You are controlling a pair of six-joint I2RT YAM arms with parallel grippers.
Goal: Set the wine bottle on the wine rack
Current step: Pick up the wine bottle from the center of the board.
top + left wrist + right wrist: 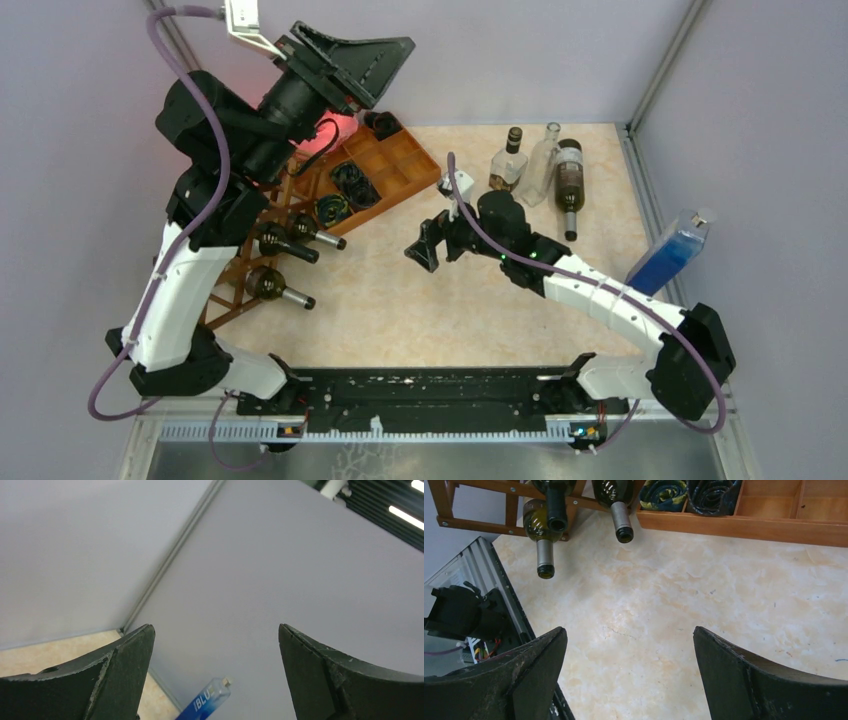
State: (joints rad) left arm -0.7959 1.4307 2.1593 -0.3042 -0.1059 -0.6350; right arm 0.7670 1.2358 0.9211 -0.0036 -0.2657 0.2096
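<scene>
The dark wooden wine rack (pixel 232 296) stands at the table's left, partly hidden by my left arm. Three wine bottles lie in it with necks pointing right (pixel 281 288) (pixel 286 244) (pixel 317 233). The right wrist view shows the rack's slats (pixel 479 526) and the bottle necks (pixel 544 550) (pixel 620 520). My right gripper (pixel 425 245) (pixel 629 630) hangs open and empty over bare table, right of the rack. Raised high at the back left, my left gripper (pixel 395 55) (pixel 215 627) is open, empty and facing the wall.
An orange-brown compartmented tray (pixel 400 165) (pixel 744 527) with rolled dark items sits behind the rack. At the back right a dark bottle (pixel 568 180) lies beside a clear bottle (pixel 543 165) and a small one (pixel 510 160). A blue bottle (pixel 668 252) (pixel 207 702) leans on the right wall.
</scene>
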